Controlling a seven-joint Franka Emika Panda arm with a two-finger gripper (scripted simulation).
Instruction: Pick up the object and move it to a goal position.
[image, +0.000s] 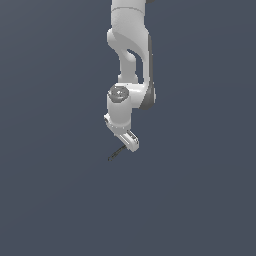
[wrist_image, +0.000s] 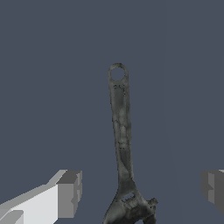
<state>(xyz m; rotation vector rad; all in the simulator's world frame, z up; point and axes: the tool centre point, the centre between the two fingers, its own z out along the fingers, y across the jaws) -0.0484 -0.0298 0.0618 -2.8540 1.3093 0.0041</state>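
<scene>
The tool (wrist_image: 140, 192) stands open: in the wrist view its two grey fingertips (wrist_image: 70, 194) sit wide apart, one toward 8 o'clock and the other toward 4 o'clock of the picture's middle, and neither touches anything. Between them lies the object (wrist_image: 121, 144), a dark grey-black adjustable wrench with a worn, mottled surface. Its slim handle runs straight up toward 12 o'clock and ends in a rounded tip with a hanging hole through it. Its broader, knobby head with the jaw notch sits at 6 o'clock, partly cut off by the picture's edge. Clear gaps of the flat blue-grey bench (wrist_image: 43, 65) show on both sides of the wrench, so the fingertips straddle its head end without contact.

In the exterior view the white arm (image: 129, 55) reaches down from 12 o'clock, with the tool (image: 129, 143) tilted at its lower end. The object (image: 116, 153) appears there only as a thin dark sliver, slanting out from under the tool toward 8 o'clock. Whether it rests on the bench or the tool hangs just above it cannot be told from this view.
</scene>
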